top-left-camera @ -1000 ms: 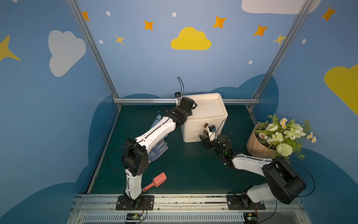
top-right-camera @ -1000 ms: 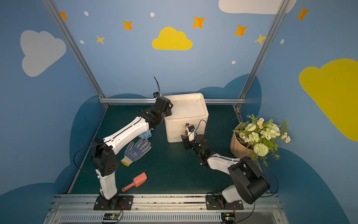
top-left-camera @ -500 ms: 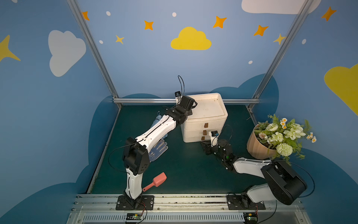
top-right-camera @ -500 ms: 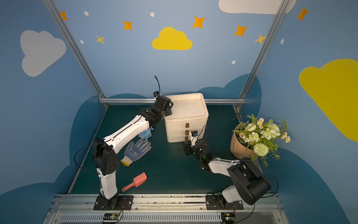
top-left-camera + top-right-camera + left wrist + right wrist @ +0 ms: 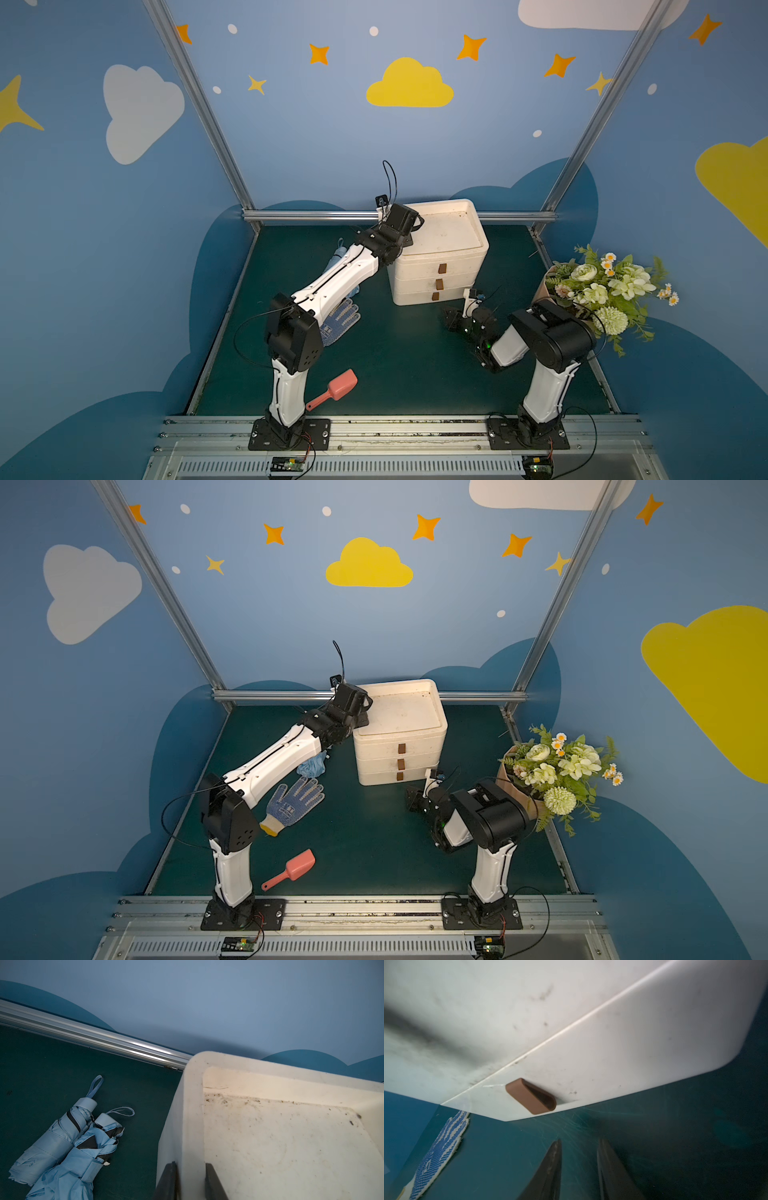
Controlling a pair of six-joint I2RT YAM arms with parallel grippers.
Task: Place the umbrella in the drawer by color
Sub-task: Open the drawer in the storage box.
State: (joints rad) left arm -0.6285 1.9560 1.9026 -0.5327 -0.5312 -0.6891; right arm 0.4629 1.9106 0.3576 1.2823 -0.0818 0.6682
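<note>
Near the counter's [image 5: 395, 374] back edge, our left tool [image 5: 189, 1164] clamped the drawer unit's [image 5: 415, 270] rim, likely bracing it; our right tool [image 5: 579, 1142], jaws apart, faced its bottom handle [image 5: 531, 1096].

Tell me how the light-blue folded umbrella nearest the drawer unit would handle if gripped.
Probably floppy outside: the umbrella has canopy fabric in loose, rumpled folds, so a grip may pinch cloth first. Likely stiff along its length, given the hard handle cap. Lifting it may drag the second umbrella, which it touches beside the drawer unit.
</note>
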